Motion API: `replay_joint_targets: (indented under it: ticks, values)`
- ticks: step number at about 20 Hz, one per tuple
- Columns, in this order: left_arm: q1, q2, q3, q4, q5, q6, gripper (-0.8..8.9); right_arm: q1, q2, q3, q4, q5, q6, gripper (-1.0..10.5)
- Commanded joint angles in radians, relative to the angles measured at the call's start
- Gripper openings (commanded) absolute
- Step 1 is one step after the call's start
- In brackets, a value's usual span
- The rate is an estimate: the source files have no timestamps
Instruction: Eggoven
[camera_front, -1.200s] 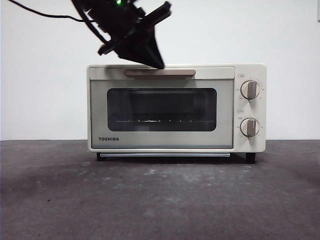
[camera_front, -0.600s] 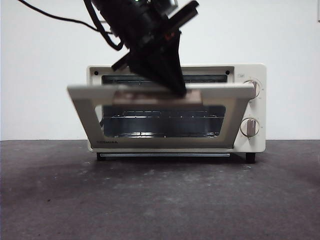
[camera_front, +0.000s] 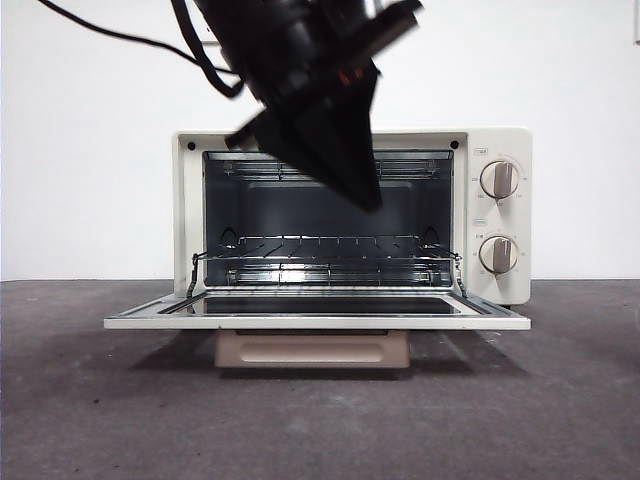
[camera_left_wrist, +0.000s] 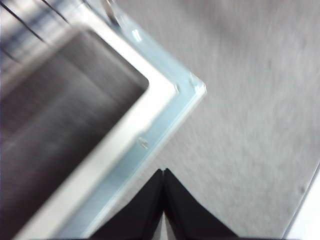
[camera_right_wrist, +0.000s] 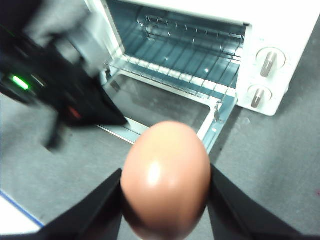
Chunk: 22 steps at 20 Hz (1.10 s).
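The cream TOSHIBA oven (camera_front: 495, 140) stands open, its door (camera_front: 300, 322) lying flat in front with the tan handle (camera_front: 310, 350) hanging under it. The wire rack (camera_front: 320, 262) inside holds nothing. My left gripper (camera_front: 368, 203) hangs shut and empty before the oven's mouth, above the door; in the left wrist view its tips (camera_left_wrist: 164, 172) show against the grey table, just off the door's edge (camera_left_wrist: 150, 125). My right gripper (camera_right_wrist: 165, 180) is shut on the reddish-brown egg (camera_right_wrist: 162, 160), held above the table in front of the open oven (camera_right_wrist: 280, 30). It is out of the front view.
Two dials (camera_front: 499, 179) (camera_front: 498, 254) are on the oven's right panel. The left arm (camera_right_wrist: 65, 95) shows dark and blurred beside the open door (camera_right_wrist: 165, 105) in the right wrist view. Grey tabletop (camera_front: 320, 420) stretches in front; a white wall stands behind.
The oven door went from shut to half open to lying flat. My left gripper pulled the handle down and has come off it, now hanging above the door.
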Motion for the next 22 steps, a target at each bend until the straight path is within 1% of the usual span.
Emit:
replay_joint_targets:
  ticks: [1,4,6,8,12,14,19,22]
  values:
    - [0.040,-0.088,0.015,0.019,-0.005,-0.022,0.07,0.007,0.061,0.017,0.045,0.001,-0.006,0.0]
    - [0.129,-0.232,0.014,-0.019,-0.005,-0.023,0.07,0.007,0.161,0.017,0.133,-0.005,-0.006,0.0]
    - [0.194,-0.326,0.005,-0.057,0.014,-0.019,0.07,0.007,0.247,0.017,0.204,-0.027,-0.007,0.0]
    - [0.269,-0.422,-0.031,-0.076,0.068,-0.019,0.07,0.005,0.338,0.017,0.291,-0.055,-0.007,0.0]
    - [0.421,-0.629,-0.195,-0.077,0.162,-0.019,0.06,0.005,0.510,0.017,0.455,-0.062,-0.006,0.0]
    - [0.495,-0.726,-0.283,-0.079,0.228,-0.021,0.06,0.003,0.596,0.017,0.531,-0.061,-0.003,0.0]
    - [0.589,-0.867,-0.400,-0.088,0.325,-0.033,0.06,-0.021,0.722,0.017,0.641,-0.060,0.000,0.0]
    - [0.610,-0.924,-0.436,-0.112,0.365,-0.039,0.06,-0.043,0.786,0.017,0.703,-0.059,0.012,0.0]
